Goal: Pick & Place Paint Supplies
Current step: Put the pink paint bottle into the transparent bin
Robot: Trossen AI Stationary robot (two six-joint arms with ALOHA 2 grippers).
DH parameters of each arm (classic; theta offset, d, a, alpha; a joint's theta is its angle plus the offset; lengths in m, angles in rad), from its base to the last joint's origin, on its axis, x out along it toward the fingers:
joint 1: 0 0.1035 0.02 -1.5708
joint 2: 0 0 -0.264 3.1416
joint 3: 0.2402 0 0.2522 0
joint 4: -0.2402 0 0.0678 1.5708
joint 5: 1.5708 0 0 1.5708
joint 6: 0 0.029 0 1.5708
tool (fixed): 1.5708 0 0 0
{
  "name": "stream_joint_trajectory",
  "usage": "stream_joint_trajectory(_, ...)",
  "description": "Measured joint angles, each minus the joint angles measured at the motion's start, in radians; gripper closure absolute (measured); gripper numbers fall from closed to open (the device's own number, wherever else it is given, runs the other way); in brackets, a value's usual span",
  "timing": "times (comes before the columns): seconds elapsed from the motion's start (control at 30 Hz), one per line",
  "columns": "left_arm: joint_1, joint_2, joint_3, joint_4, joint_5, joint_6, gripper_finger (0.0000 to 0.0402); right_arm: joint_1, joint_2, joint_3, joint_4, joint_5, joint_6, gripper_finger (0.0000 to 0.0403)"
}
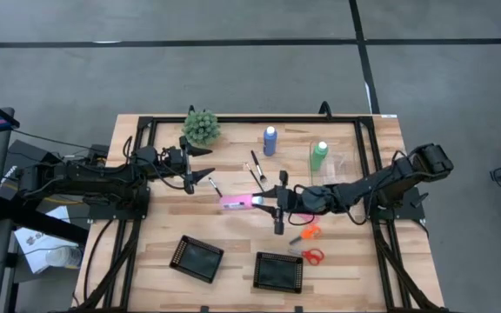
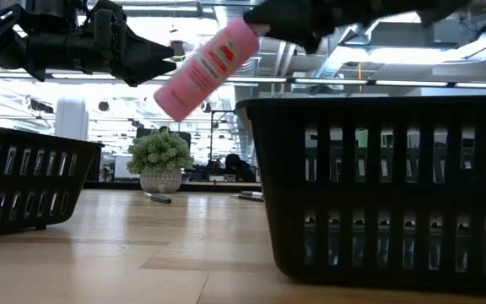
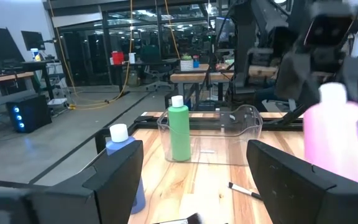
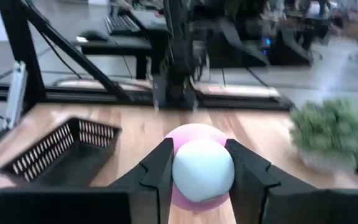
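Right claw grips the pink bottle above the table

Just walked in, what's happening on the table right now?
The right tool is shut on the pink bottle, holding it in the air over the middle of the table. The left tool hangs open near the plant, holding nothing. The blue bottle and green bottle stand at the far side; the scissors lie near the two black trays.
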Motion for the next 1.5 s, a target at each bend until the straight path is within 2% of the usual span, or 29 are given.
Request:
stream_joint_trajectory(0.2, 0.0, 0.0, 0.0, 0.0, 0.0, 0.0, 0.0121, 0.043, -0.1, -0.101, -0.071, 0.129, 0.087, 0.0297)
stream_joint_trajectory(0.53, 0.0, 0.0, 0.0, 0.0, 0.0, 0.0, 0.0121, 0.122, -0.444, -0.105, -0.637, 0.314, 0.314, 0.0297)
stream_joint_trajectory(0.67, 0.0, 0.0, 0.0, 0.002, 0.0, 0.0, 0.0121, 0.131, -0.558, -0.105, -0.841, 0.329, 0.405, 0.0297)
stream_joint_trajectory(0.93, 0.0, 0.0, 0.0, 0.003, 0.0, 0.0, 0.0121, 0.107, -0.745, -0.069, -1.074, 0.332, 0.442, 0.0297)
stream_joint_trajectory(1.17, 0.0, 0.0, 0.0, 0.003, 0.0, 0.0, 0.0121, 0.077, -0.756, 0.1, -1.377, 0.325, 0.504, 0.0297)
stream_joint_trajectory(1.5, 0.0, 0.0, 0.0, 0.002, 0.0, 0.0, 0.0121, 0.004, -0.619, 0.345, -1.747, 0.242, 0.612, 0.0297)
